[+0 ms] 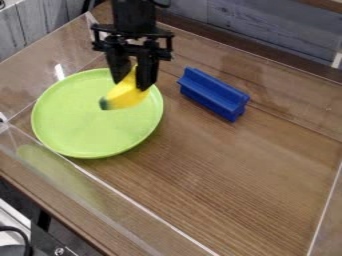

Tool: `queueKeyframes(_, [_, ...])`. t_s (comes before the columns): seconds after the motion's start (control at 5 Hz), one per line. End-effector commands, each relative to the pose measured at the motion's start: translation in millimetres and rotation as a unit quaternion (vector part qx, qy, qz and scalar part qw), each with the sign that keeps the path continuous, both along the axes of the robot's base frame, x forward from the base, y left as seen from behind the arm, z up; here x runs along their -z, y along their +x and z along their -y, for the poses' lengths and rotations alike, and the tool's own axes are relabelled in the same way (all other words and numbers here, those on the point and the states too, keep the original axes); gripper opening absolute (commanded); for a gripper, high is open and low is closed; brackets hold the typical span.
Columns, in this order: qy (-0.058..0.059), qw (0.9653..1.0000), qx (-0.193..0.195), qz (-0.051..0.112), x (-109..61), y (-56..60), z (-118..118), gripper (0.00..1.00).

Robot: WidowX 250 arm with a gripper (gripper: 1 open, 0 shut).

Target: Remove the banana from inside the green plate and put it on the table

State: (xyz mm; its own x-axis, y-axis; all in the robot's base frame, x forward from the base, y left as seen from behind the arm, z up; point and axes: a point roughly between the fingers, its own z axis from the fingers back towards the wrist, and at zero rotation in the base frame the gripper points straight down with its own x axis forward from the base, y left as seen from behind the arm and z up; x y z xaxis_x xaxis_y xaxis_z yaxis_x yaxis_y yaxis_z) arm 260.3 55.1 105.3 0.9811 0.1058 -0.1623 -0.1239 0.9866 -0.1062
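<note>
A robot test cell in a lab, by the look: a wood-grain tabletop (227, 170) fenced with clear acrylic walls (40, 175), toy props, grey plank backdrop (254, 25) at top.

Even, fairly bright indoor light, low-res and soft throughout. Glossy table (227, 170) shows broad pale sheen right of the green plate (67, 125). Acrylic walls (40, 45) left of the plate catch whitish reflections and streaks. Soft shadow just under the blue block (214, 93). Slight blur on the gripper (134, 75) above the plate.
</note>
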Motion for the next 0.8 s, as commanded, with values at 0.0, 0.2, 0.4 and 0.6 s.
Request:
queueKeyframes(0.0, [0.006, 0.9989, 0.017, 0.043, -23.9, 5.7, 8, 0.0])
queueKeyframes(0.2, [0.002, 0.9985, 0.032, 0.044, -26.0, 5.1, 13, 0.0])
queueKeyframes(0.4, [-0.002, 0.9982, 0.04, 0.045, -27.5, 5.3, 16, 0.0])
queueKeyframes(0.6, [-0.005, 0.9979, 0.046, 0.046, -29.3, 5.2, 18, 0.0])
